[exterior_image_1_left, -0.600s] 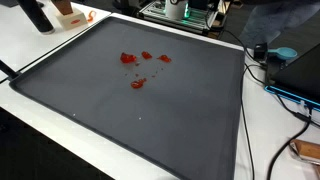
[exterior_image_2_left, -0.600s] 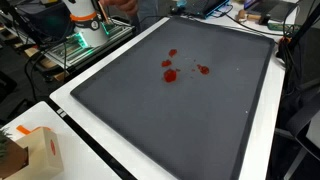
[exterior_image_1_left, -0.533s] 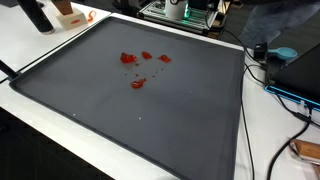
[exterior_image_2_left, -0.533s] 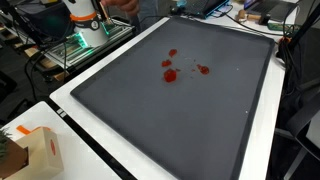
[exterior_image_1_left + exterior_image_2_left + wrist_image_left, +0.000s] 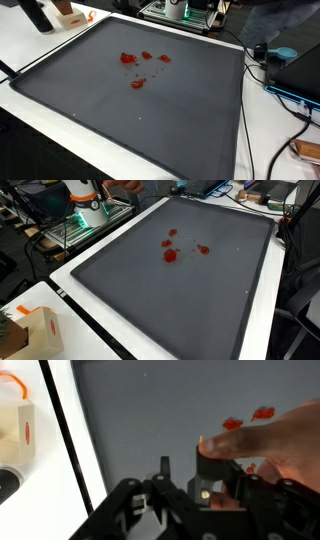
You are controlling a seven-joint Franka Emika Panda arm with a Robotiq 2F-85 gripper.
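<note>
**Gripper high over the dark mat, a hand at its fingers**

In the wrist view the gripper (image 5: 183,475) fills the lower edge as a dark, blurred frame. Its two fingers stand upright and apart from each other, and nothing can be seen held between them. A person's hand (image 5: 272,448) comes in from the right of that view, its fingertip just beside, perhaps touching, the nearer finger.

The red pieces (image 5: 248,418) lie beyond the hand, on the mat (image 5: 130,410). In both exterior views they show as a small loose cluster (image 5: 140,66) (image 5: 178,248) in the far half of the mat, apart from each other and well away from every edge. The gripper itself does not show in those views.

The pieces look small and flat, so gripping one would probably call for a straight descent over a single piece, with the fingers wide enough to clear its neighbours. With the hand this close, slow motion seems wise.

The table (image 5: 75,450) borders the mat, and a small box (image 5: 15,420) stands on it.
</note>
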